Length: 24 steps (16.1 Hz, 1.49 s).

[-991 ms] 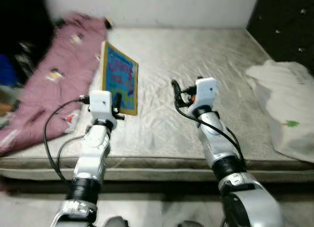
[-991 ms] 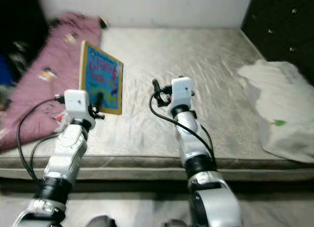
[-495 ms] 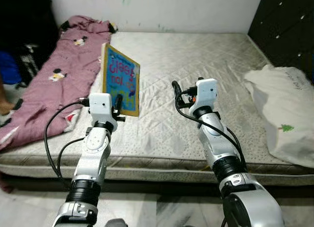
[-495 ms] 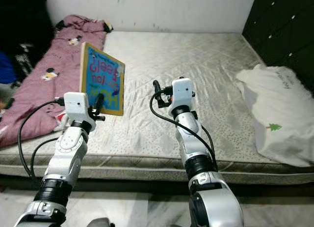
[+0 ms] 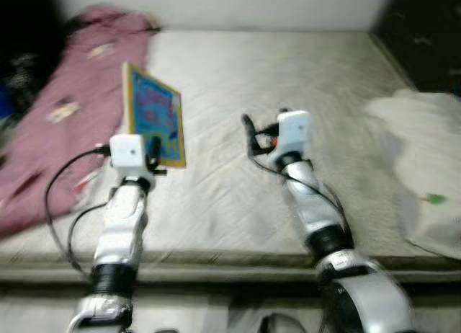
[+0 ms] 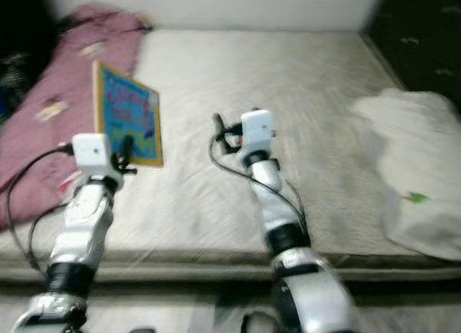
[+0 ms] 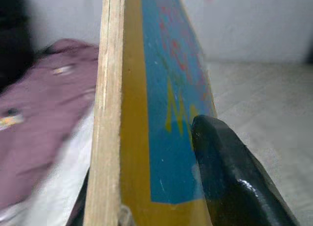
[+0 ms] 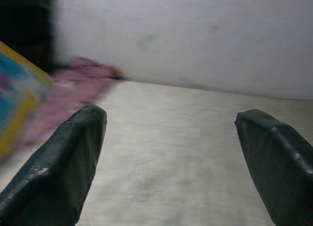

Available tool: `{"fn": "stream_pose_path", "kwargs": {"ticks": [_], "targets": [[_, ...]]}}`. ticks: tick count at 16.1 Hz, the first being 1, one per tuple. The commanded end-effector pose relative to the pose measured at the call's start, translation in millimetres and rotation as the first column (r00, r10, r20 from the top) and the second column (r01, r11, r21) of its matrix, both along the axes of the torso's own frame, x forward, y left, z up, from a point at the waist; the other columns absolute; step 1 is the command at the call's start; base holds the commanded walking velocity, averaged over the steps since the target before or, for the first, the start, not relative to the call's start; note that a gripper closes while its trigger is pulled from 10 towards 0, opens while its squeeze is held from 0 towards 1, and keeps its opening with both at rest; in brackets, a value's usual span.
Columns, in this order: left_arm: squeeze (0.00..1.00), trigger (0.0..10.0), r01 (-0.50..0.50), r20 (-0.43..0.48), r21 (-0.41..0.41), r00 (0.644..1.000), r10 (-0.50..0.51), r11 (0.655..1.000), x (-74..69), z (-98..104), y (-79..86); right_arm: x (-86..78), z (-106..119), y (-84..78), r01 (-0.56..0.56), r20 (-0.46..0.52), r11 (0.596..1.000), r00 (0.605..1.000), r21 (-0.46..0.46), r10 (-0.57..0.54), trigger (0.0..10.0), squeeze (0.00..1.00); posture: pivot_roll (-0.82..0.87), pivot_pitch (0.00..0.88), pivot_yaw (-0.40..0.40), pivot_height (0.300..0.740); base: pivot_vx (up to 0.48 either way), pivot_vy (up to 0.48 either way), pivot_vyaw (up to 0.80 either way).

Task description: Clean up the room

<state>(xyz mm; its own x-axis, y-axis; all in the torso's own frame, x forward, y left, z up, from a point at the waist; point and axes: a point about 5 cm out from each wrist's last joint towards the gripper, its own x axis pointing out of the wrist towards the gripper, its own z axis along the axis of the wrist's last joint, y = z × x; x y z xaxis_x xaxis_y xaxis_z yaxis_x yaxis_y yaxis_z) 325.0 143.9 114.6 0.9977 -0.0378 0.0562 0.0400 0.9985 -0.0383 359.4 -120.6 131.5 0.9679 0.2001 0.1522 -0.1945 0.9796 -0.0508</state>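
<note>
Left eye view: I am standing at the side of a bed (image 5: 238, 81), and the frame is blurring. My left claw (image 5: 150, 154), left of centre, is gripping the lower edge of a picture board (image 5: 155, 115), blue-faced with a yellow border, holding it upright above the mattress. My right claw (image 5: 248, 131), near frame centre, is hovering over bare mattress, carrying nothing. A pink blanket (image 5: 57, 117) is lying crumpled along the upper left. A white pillow (image 5: 425, 167) is sitting at the right edge.

Right eye view: same layout. A dark headboard (image 6: 425, 30) is filling the upper right corner, and a pale wall is running along the top.

Left wrist view: one black finger (image 7: 220, 167) is pressing on the blue face of the board, whose wooden edge is running up the middle of the frame. The grip is looking firm.

Right wrist view: the two fingers (image 8: 58, 167) are standing wide apart at the lower corners, nothing between them, with mattress and wall beyond.

Progress, my judgement: early. The board is lifted but not yet put away; the blanket and pillow are waiting untouched on the bed.

Surface: quilted grey mattress, no sheet, soft and creased. Pale floor is showing along the bottom.
</note>
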Motion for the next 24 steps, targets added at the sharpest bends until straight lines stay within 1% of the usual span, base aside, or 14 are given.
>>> {"fn": "stream_pose_path", "kwargs": {"ticks": [1, 2, 4, 5, 7, 9, 10, 12, 15, 22, 24], "targets": [[0.00, 10.0, 0.028, 0.048, 0.019, 0.998, -0.029, 0.999, -0.8, 7.7, -2.9, 1.4, 1.5, 2.4, 0.004, -0.001, 1.000, 1.000, 0.024, -0.004, 10.0, 0.00, 0.02, 0.000, 0.006, 0.740, 0.000, 0.000, 0.00], [0.00, 10.0, 0.033, 0.045, 0.023, 0.998, -0.034, 0.999, -1.9, 6.6, -3.7, 1.3, 0.3, -0.9, 0.016, -0.005, 1.000, 1.000, 0.017, -0.016, 10.0, 0.00, 0.02, 0.000, 0.005, 0.740, 0.000, 0.000, 0.00], [0.00, 10.0, 0.028, 0.056, 0.042, 0.998, -0.030, 0.999, -3.7, 7.1, -3.6, 0.9, -1.1, -1.6, 0.020, -0.011, 1.000, 1.000, 0.014, -0.020, 10.0, 0.00, 0.03, 0.000, -0.004, 0.740, 0.000, 0.000, 0.00], [0.00, 10.0, 0.024, 0.063, 0.025, 0.998, -0.025, 0.999, -4.9, 6.9, -3.4, 0.9, -2.5, -2.5, 0.026, -0.022, 1.000, 0.999, 0.013, -0.026, 10.0, 0.00, 0.03, 0.000, -0.005, 0.740, 0.000, 0.000, -0.80], [0.00, 10.0, -0.005, 0.061, 0.026, 0.998, 0.003, 1.000, -7.6, 5.5, -1.0, -0.4, -4.5, -4.4, 0.027, -0.028, 0.999, 0.999, 0.020, -0.026, 10.0, 0.00, 0.03, 0.000, -0.008, 0.740, 0.000, 0.000, -0.80], [0.00, 10.0, -0.018, 0.057, 0.056, 0.998, 0.015, 0.998, -14.3, 1.3, 1.5, -4.1, -6.8, -4.6, 0.022, -0.021, 1.000, 1.000, 0.018, -0.022, 10.0, 0.00, 0.04, 0.000, -0.006, 0.740, 0.000, 0.000, -0.80], [0.00, 10.0, -0.014, 0.058, 0.064, 0.998, 0.011, 0.998, -17.8, -0.2, 1.6, -6.4, -8.2, -4.4, 0.019, -0.018, 1.000, 1.000, 0.019, -0.019, 10.0, 0.00, 0.04, 0.000, -0.005, 0.740, 0.000, 0.000, 0.00], [0.00, 10.0, -0.003, 0.046, 0.033, 0.999, 0.002, 0.999, -22.8, -3.5, 0.0, -9.2, -12.7, -1.5, 0.002, -0.032, 1.000, 0.999, 0.014, -0.002, 10.0, 0.00, 0.04, 0.000, -0.006, 0.740, 0.000, 0.000, 0.00], [0.00, 10.0, 0.000, 0.042, 0.027, 0.999, -0.001, 1.000, -25.0, -3.2, -3.0, -11.7, -14.8, 3.4, -0.018, -0.036, 1.000, 0.999, 0.003, 0.019, 10.0, 0.00, 0.04, 0.000, -0.008, 0.740, 0.000, -0.284, 0.00], [0.00, 10.0, 0.015, 0.021, -0.002, 1.000, -0.015, 1.000, -31.7, -4.4, -6.8, -19.6, -21.4, 2.0, -0.026, -0.056, 1.000, 0.998, -0.006, 0.026, 10.0, 0.00, 0.03, 0.000, -0.014, 0.740, 0.000, -0.298, 0.00], [0.00, 10.0, 0.019, 0.015, -0.008, 1.000, -0.019, 1.000, -33.1, -5.2, -8.4, -20.7, -21.6, 1.8, -0.026, -0.056, 1.000, 0.998, -0.010, 0.026, 10.0, 0.00, 0.03, 0.005, -0.012, 0.740, 0.000, -0.480, 0.00]]}}
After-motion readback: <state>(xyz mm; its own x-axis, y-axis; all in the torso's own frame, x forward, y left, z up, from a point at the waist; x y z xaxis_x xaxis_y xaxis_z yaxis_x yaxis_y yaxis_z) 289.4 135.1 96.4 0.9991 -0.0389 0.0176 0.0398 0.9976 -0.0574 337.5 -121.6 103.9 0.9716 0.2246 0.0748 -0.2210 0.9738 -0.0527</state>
